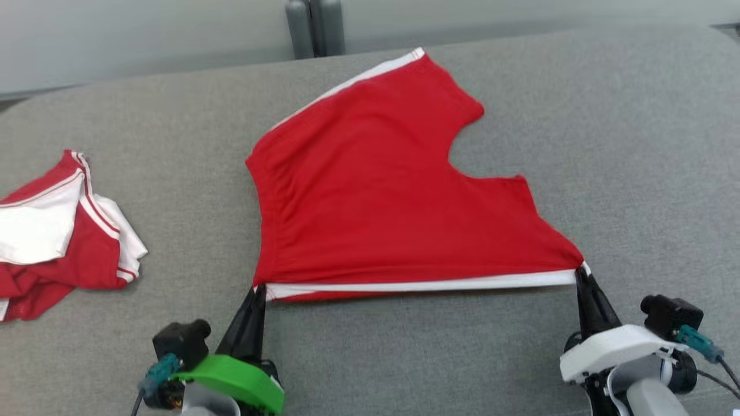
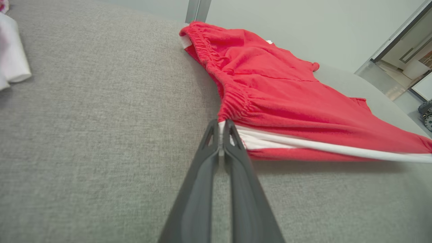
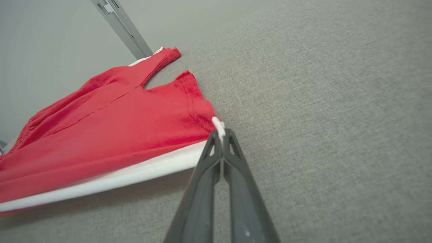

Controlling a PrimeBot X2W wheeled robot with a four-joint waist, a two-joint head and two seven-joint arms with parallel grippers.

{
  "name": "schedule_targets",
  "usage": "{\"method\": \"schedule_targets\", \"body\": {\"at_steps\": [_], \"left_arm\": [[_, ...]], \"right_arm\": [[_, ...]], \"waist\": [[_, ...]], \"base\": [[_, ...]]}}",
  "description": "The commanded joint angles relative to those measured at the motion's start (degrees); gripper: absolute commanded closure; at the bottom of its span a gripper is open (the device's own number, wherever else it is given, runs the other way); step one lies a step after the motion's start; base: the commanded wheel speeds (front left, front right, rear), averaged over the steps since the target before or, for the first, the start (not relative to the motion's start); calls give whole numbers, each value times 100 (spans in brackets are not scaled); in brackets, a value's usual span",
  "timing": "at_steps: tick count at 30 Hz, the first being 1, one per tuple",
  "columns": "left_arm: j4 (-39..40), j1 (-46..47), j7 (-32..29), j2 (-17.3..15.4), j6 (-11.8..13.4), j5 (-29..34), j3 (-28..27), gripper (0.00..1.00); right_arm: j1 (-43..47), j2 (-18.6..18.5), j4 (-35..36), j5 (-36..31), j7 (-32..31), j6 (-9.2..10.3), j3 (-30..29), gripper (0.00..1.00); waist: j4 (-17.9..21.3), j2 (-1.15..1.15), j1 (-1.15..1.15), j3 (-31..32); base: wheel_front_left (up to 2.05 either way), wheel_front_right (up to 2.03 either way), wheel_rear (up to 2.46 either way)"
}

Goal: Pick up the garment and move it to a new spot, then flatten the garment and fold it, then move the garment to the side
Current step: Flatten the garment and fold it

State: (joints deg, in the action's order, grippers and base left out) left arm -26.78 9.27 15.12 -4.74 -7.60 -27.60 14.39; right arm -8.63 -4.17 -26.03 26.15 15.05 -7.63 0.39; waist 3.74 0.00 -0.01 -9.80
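Surface: your grey fabric top [image 1: 404, 358]
Centre: red shorts [image 1: 376, 190], spread out
Your 9 o'clock: crumpled red-and-white garment [image 1: 58, 231]

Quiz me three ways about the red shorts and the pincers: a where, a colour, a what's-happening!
1. Where is the crumpled pile?
A. Left of the red shorts
B. On them
C. Right of them

2. What colour is the stripe along the shorts' near edge?
A. Blue
B. White
C. Yellow

3. The left pincer and right pincer are?
A. Both open
B. One open, one shut
C. Both shut on the shorts' corners

Answers:
1 A: it lies apart at the left on the grey surface.
2 B: a white band runs between the pincers.
3 C: each wrist view shows it pinched on cloth.
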Motion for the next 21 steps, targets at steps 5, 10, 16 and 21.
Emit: {"method": "schedule_targets", "body": {"at_steps": [5,10,16,21], "left_arm": [[10,-674,4,-83,21,-60,31,100],[62,-1068,4,-91,21,-132,53,100],[116,-1282,4,-122,21,-179,145,100],[244,-1336,4,-155,21,-165,151,100]], "right_arm": [[520,-59,43,11,17,25,92,100],[832,-77,124,54,17,24,218,100],[1172,-102,267,75,17,24,225,100],[1251,-116,478,96,17,24,162,100]], "waist": [[-62,0,1,979],[-83,0,1,1250],[-173,0,1,1424],[-217,0,1,1432]], "base": [[0,0,0],[0,0,0],[0,0,0],[0,0,0]]}}
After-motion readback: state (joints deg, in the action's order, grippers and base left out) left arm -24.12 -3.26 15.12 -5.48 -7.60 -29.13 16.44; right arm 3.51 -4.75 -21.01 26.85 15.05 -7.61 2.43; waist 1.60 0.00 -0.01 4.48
